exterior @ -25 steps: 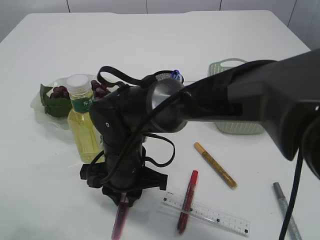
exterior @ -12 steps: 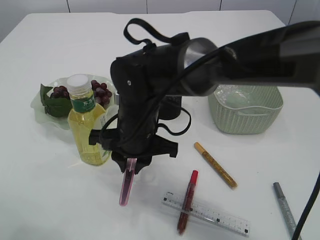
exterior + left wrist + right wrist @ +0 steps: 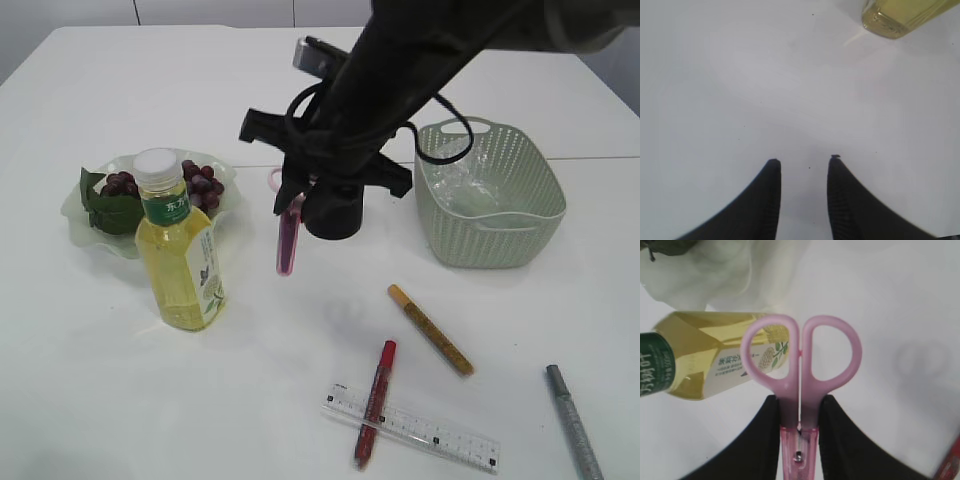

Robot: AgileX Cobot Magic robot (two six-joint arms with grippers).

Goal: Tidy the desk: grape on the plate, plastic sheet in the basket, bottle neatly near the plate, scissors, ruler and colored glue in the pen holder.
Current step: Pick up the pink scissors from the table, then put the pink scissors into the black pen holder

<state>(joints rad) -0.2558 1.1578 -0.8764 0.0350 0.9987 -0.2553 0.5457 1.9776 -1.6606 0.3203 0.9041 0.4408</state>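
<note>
Exterior view, left to right: clear plastic bottle of yellow liquid (image 3: 178,255) stands on the white bench (image 3: 100,380) just beside the plate. Right gripper (image 3: 297,200) pinches the pink plastic-handled scissors (image 3: 288,235) below the finger loops, blades hanging down in a sheath, held in the air beside the black pen holder (image 3: 335,212). We judge them light, stiff and smooth; the grip near the pivot suits. Left gripper (image 3: 802,167) hangs spread and empty over bare bench.
</note>
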